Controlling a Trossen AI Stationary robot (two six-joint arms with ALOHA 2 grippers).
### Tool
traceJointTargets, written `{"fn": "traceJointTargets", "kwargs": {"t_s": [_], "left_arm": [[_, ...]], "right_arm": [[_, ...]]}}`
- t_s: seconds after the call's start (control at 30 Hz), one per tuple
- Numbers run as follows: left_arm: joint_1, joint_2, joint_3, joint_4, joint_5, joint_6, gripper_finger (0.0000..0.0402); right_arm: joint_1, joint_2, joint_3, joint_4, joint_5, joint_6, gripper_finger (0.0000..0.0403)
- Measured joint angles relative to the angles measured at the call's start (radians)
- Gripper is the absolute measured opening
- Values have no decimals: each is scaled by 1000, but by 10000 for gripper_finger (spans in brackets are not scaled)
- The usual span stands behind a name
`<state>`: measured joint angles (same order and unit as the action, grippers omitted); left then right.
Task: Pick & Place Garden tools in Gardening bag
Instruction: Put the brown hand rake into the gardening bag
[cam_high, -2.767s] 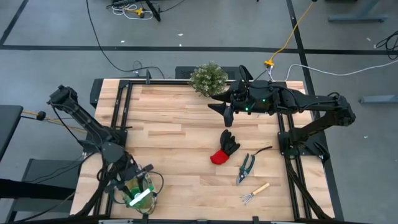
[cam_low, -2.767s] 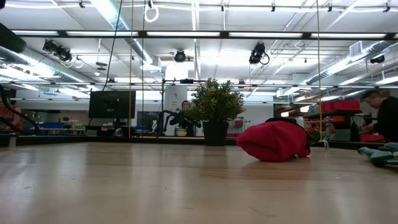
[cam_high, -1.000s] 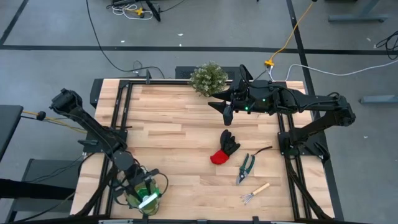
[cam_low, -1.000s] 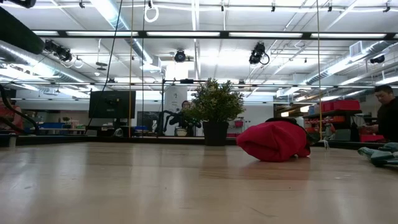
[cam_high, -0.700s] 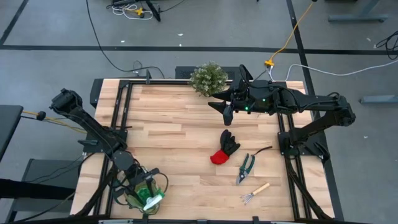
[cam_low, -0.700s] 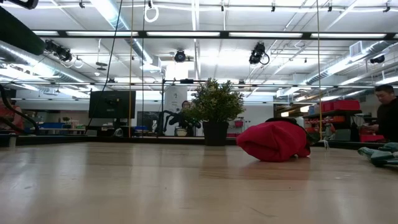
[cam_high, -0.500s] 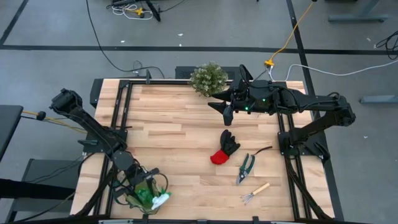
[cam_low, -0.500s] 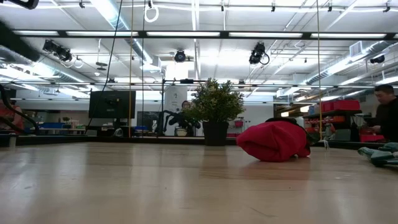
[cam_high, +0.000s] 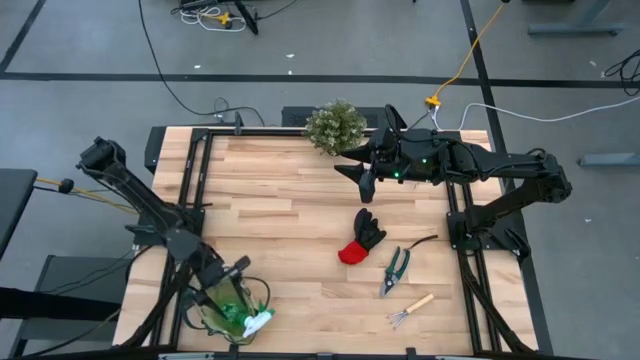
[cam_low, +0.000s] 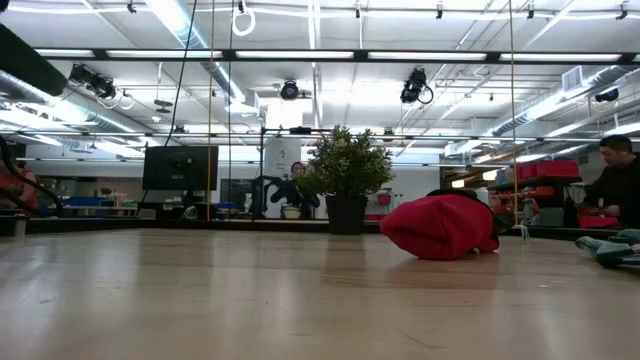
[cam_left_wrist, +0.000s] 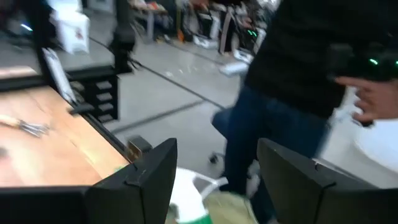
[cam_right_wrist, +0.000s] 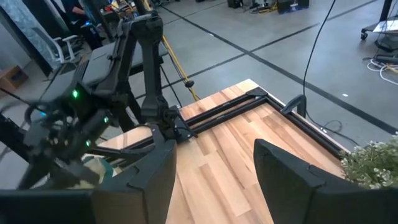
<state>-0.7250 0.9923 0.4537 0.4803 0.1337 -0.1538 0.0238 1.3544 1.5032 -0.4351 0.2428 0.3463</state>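
Spray bottle (cam_high: 250, 322) is seen lying in gardening bag (cam_high: 212, 322), just beneath left end effector (cam_high: 228, 280), jaws spread, nothing held.

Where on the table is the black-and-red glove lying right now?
In the high view the glove lies right of centre, just up-left of the pruning shears.

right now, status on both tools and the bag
Left tool open above tan green-trimmed bag, green spray bottle inside. Right tool open, parked near bushy plant. Black-and-red glove untouched.
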Motion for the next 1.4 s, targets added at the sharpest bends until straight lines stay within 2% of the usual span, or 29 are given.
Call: {"fn": "traceJointTargets", "kwargs": {"t_s": [0.2,0.43,0.6,0.7,0.9,1.17,1.4], "left_arm": [[0,-84,59,-54,-123,40,231],[0,-105,214,-383,-232,69,231],[0,-105,310,-507,-306,71,231],[0,-112,374,-575,-376,89,230],[22,-111,527,-838,-525,112,209],[53,-112,665,-1000,-542,112,178],[89,-112,739,-1003,-543,84,163]], "right_arm": [[16,0,0,0,0,-56,217],[43,0,0,0,1,-69,217],[71,0,0,0,2,-103,217],[90,0,0,0,2,-131,217],[137,6,0,-2,2,-194,217],[190,35,0,-18,3,-233,217],[202,41,0,-65,55,-242,217]]}}
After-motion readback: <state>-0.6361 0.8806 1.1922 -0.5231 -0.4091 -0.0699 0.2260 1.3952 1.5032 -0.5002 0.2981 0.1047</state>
